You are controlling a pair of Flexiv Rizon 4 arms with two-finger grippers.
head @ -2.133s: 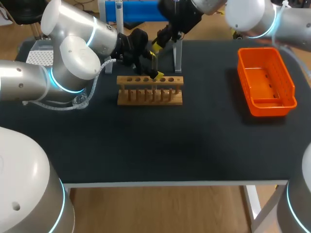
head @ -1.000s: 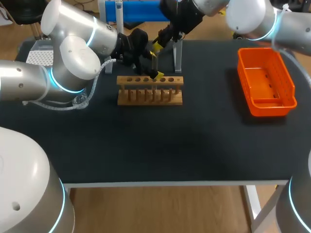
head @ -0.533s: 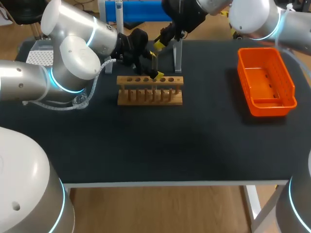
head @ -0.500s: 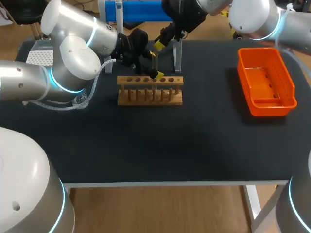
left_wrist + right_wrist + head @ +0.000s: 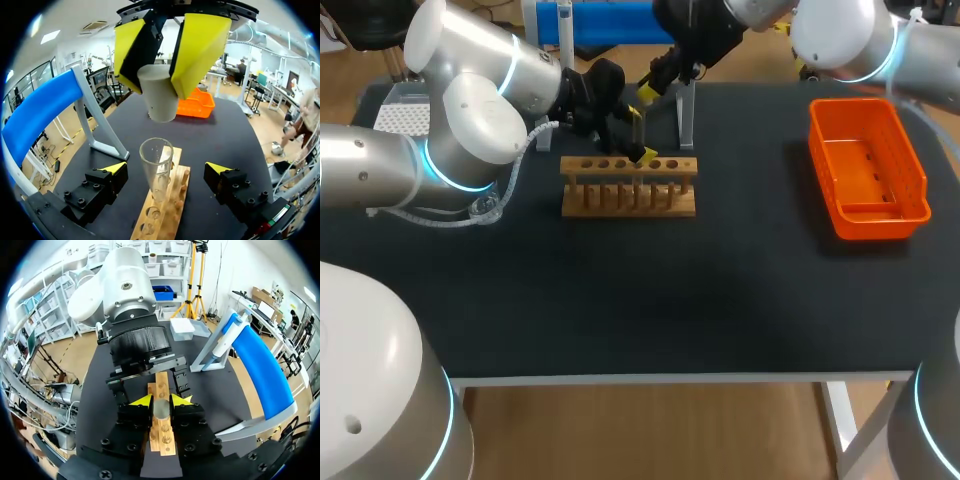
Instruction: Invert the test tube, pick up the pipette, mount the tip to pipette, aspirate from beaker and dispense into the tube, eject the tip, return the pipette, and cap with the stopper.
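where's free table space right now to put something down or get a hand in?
Free: black tabletop from the wooden test tube rack to the near edge, and the strip between rack and orange plastic bin. Crowded: behind the rack, left gripper, right gripper and grey pipette stand.

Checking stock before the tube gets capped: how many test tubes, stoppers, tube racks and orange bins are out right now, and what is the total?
Clear glass test tube: 1
Grey tapered stopper: 1
Wooden test tube rack: 1
Orange plastic bin: 1
Total: 4
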